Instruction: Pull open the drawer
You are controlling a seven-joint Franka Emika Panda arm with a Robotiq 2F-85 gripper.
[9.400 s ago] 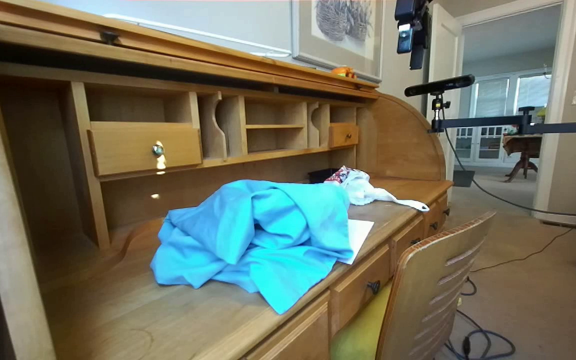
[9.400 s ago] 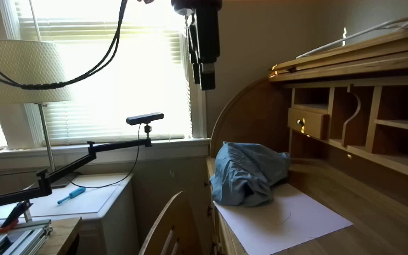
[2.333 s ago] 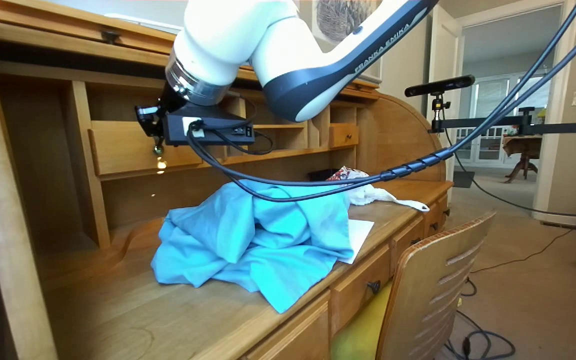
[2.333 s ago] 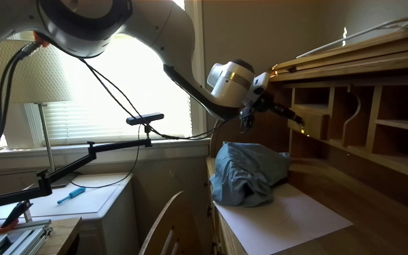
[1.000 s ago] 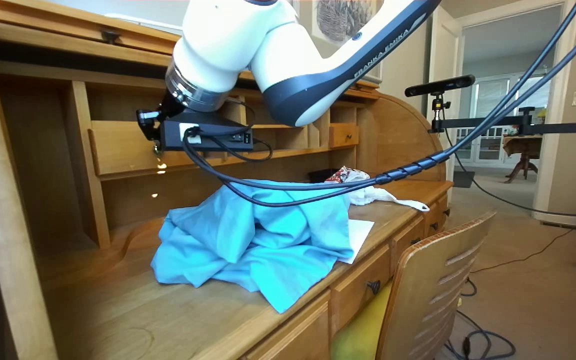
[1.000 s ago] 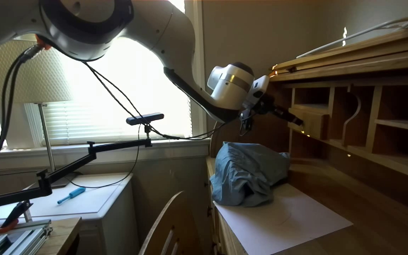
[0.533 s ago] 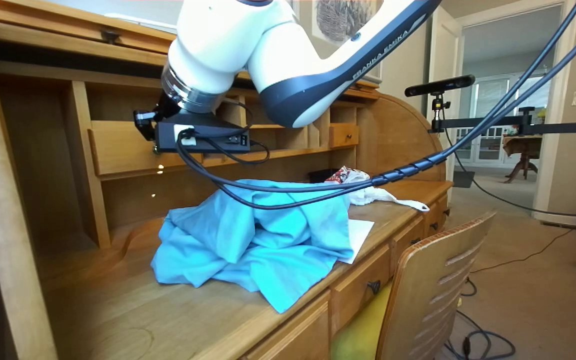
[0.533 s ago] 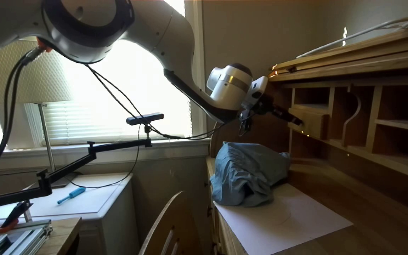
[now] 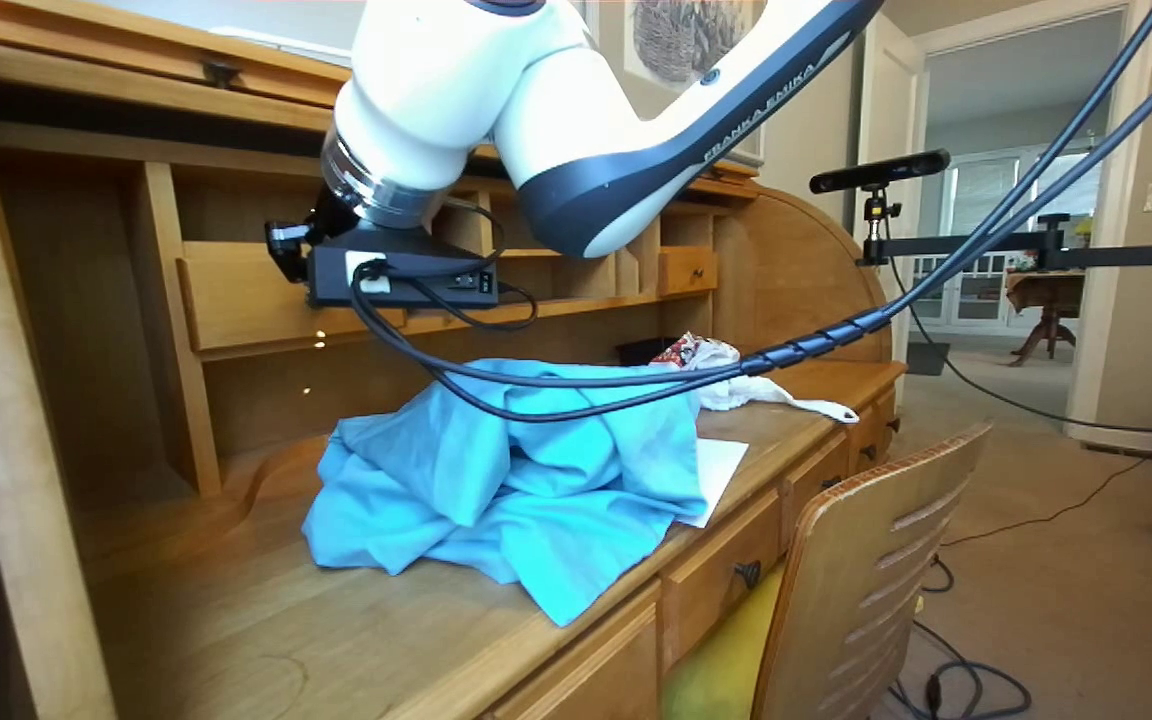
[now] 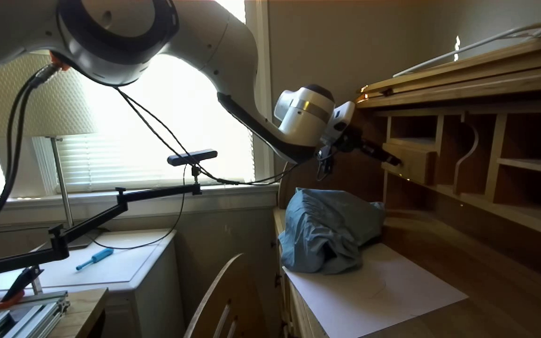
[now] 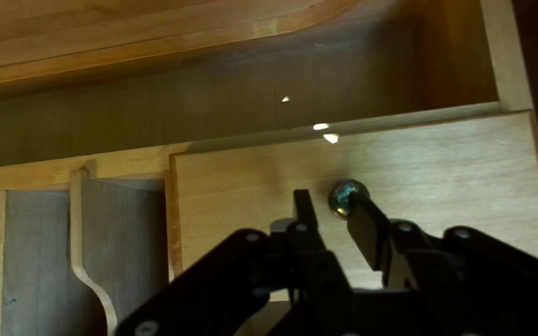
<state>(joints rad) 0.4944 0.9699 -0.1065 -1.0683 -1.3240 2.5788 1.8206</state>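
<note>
Off-centre claw [image 11: 329, 198] risked missing the knob [image 11: 342, 195]

Drawer [image 11: 418, 182]: in the cubby unit [image 9: 198, 400] above the table [image 9: 196, 620], looked shut or nearly so, front a little proud of the unit. Claw was right at its front, fingers [image 11: 364, 224] apart, knob not pinched. Step was probably lining up the grip.

Main risk was poor centring. In the wrist view the knob sat in line with one finger, whose tip partly covered it, with a bare gap to the opposite finger. Couldn't tell if that tip touched the knob or only lay in front. If in front, closing would likely have caught nothing or shoved the knob sideways.

Second, shallow bite. Knob was small, round and shiny, so a hold by the very tips could have slid off once the pull began. Pushing in deeper might have pressed the drawer back instead.

Third, pull direction. In an exterior view the claw [image 10: 398, 162] slanted down toward the drawer; dragging back along that slant, not straight out, could have racked it in its slot and popped the grip.

Fourth, overpull. No stop showed, so a hard yank after a jam could have brought the drawer right out, onto the table or the blue cloth [image 9: 526, 470] lying there. Minor: in an exterior view black cables [image 9: 811, 340] sagged in a loop past the cloth, touching or not unclear; a snag would have spoiled the pull.
</note>
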